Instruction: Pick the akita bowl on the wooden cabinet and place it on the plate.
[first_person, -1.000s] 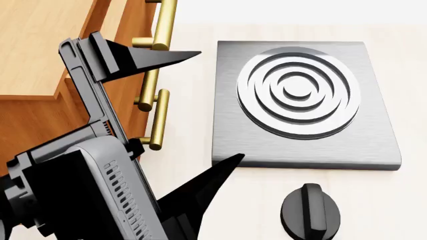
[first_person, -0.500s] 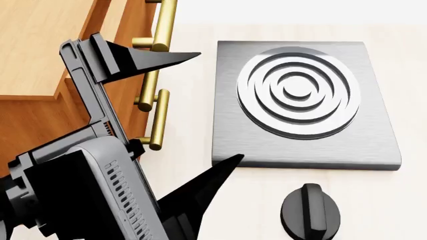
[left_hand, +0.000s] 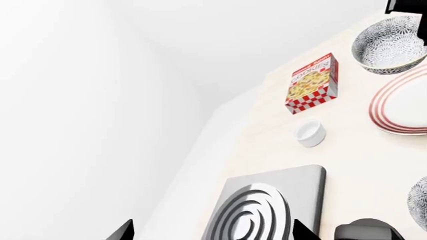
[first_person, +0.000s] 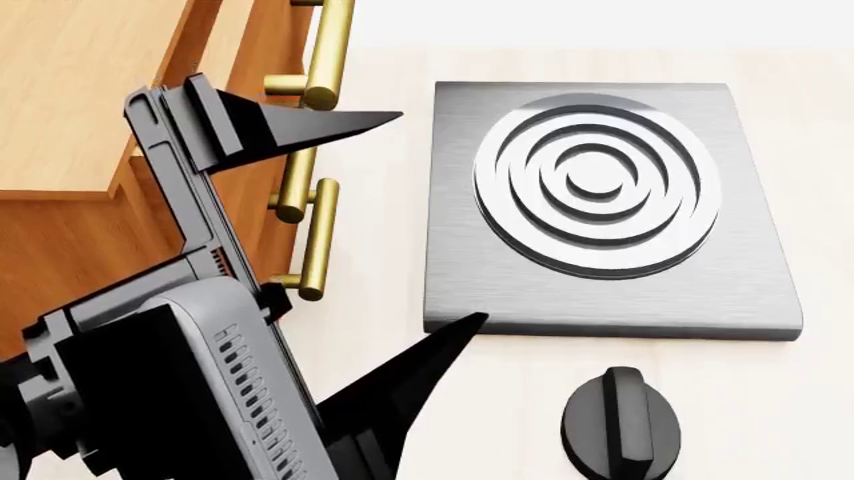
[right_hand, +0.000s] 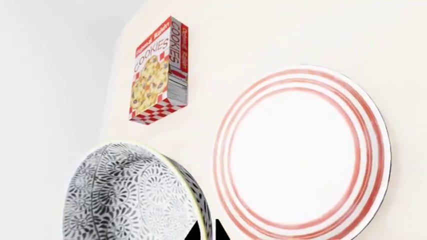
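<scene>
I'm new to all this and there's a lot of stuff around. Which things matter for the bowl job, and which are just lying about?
Part of the job:
patterned bowl, held off the counter
red-ringed plate
wooden cabinet
right gripper

Just lying about:
cookie box
small white cup
stove plate
black knob

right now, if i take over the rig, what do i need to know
The left gripper is open and holds nothing, by the wooden cabinet.
The right gripper looks pinched on the rim of the akita bowl.
The plate lies bare on the table, beside the bowl.
Done: bowl picked up.
Left: carry it over the plate, set it down, release.
</scene>
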